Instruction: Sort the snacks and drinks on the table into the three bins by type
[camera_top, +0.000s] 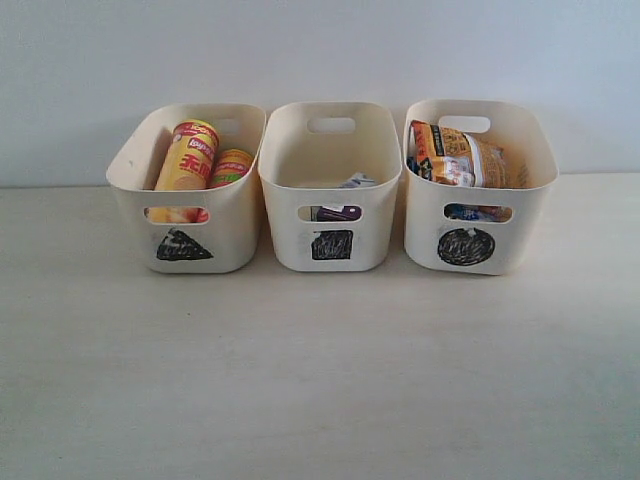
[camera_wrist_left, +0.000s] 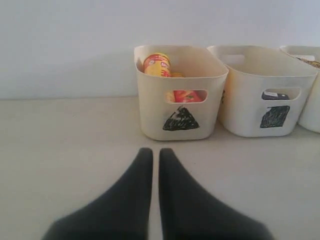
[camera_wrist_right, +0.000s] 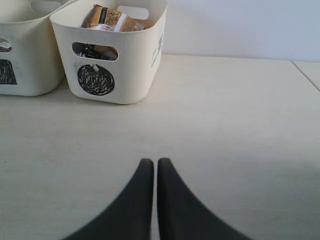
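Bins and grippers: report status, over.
Left gripper shut, empty; right gripper shut, empty. Chip tubes in triangle bin, cartons in square bin, bags in circle bin. Nothing in the way.

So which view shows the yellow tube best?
The exterior view: the yellow tube leans in the triangle bin, most of its side visible. The left wrist view shows mainly its top; the right wrist view, none.

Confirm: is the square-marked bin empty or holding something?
Holding something: in the square bin, a purple carton shows through the handle cut-out, a white-blue carton behind it.
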